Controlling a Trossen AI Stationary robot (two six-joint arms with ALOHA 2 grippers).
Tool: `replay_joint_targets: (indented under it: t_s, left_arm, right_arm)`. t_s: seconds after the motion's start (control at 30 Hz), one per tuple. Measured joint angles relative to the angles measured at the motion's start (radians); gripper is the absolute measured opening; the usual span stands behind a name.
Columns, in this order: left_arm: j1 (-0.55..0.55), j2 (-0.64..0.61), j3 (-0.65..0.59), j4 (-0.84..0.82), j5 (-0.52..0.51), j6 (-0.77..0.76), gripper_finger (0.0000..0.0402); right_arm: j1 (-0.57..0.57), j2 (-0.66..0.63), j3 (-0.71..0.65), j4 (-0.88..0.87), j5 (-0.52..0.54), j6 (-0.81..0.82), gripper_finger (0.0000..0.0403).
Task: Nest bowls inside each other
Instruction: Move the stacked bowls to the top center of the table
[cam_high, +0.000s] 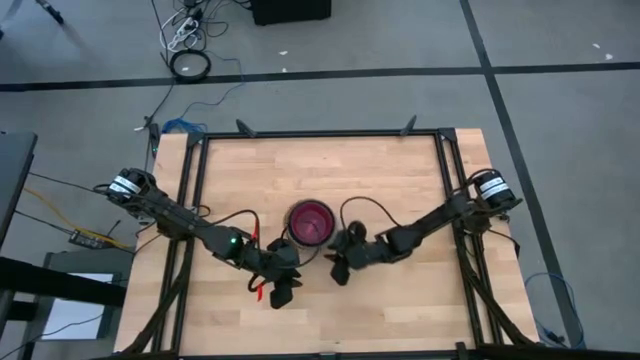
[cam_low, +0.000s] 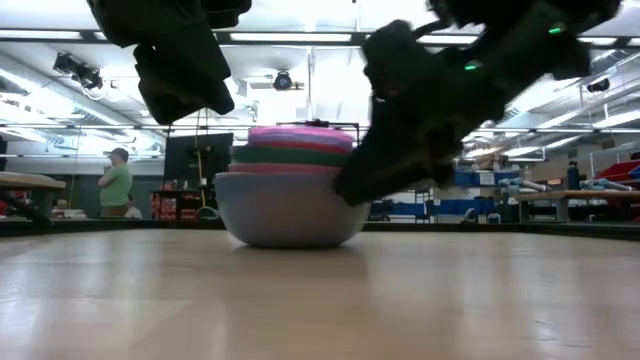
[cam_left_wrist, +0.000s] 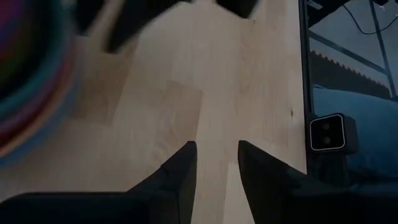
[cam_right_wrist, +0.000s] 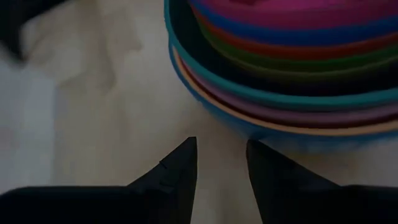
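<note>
A stack of nested bowls (cam_high: 310, 222) stands on its base in the middle of the wooden table. The outermost bowl is light blue-grey (cam_low: 285, 210), with teal, pink, green and magenta rims (cam_right_wrist: 292, 56) showing inside it. My right gripper (cam_right_wrist: 221, 155) is open and low over the table just in front of the stack's near right side (cam_high: 338, 268), with nothing between its fingers. My left gripper (cam_left_wrist: 217, 162) is open and held higher at the stack's near left (cam_high: 283, 290), pointing down at bare wood, with the bowls (cam_left_wrist: 25, 74) off to one side.
Black frame rails (cam_high: 190, 200) run along the table's sides and far edge. A small camera box (cam_left_wrist: 326, 134) sits at the table's edge. Cables trail from both arms across the wood (cam_high: 355, 205). A person (cam_low: 117, 185) stands in the room far behind.
</note>
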Motion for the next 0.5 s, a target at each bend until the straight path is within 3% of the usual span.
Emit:
replay_joint_targets:
  t_s: [0.2,0.3,0.5]
  left_arm:
    - [0.000,0.000,0.000,0.000,0.000,0.002,0.0127]
    - [0.000,0.000,0.000,0.001,0.000,-0.001,0.0127]
    - [0.000,-0.003,0.005,-0.008,0.000,-0.003,0.0127]
  right_arm:
    - [-0.111,0.003,0.040,0.016,0.011,-0.078,0.0130]
    - [-0.158,0.003,0.065,0.020,-0.035,-0.130,0.0126]
    - [-0.148,-0.025,0.081,0.028,-0.124,-0.207,0.0119]
